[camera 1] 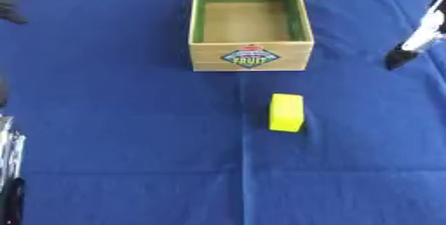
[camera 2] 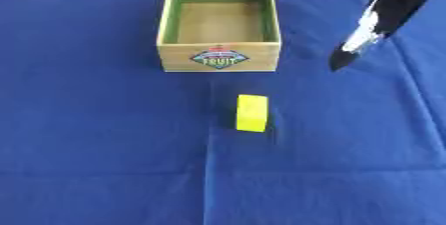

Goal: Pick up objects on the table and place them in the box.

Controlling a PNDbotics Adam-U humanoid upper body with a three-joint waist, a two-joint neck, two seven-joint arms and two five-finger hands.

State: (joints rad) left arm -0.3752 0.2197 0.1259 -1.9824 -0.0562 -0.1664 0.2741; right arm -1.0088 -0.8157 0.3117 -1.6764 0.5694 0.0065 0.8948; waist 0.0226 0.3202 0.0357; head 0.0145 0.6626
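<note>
A yellow block (camera 1: 286, 112) lies on the blue cloth, a short way in front of the wooden box (camera 1: 209, 57). The box has green inner walls, a fruit label on its front, and nothing in it. My right hand (camera 2: 366, 35) comes in from the upper right and hangs above the cloth to the right of the box. Its fingers are straight, point down and to the left, and hold nothing. It is well apart from the block. My left hand (camera 1: 9, 159) shows only as a strip at the lower left edge, fingers up.
The blue cloth (camera 1: 131, 119) covers the whole table, with a crease running from the box toward the near edge. A dark object (camera 1: 10, 11) sits at the far left edge. Clutter stands behind the box beyond the table.
</note>
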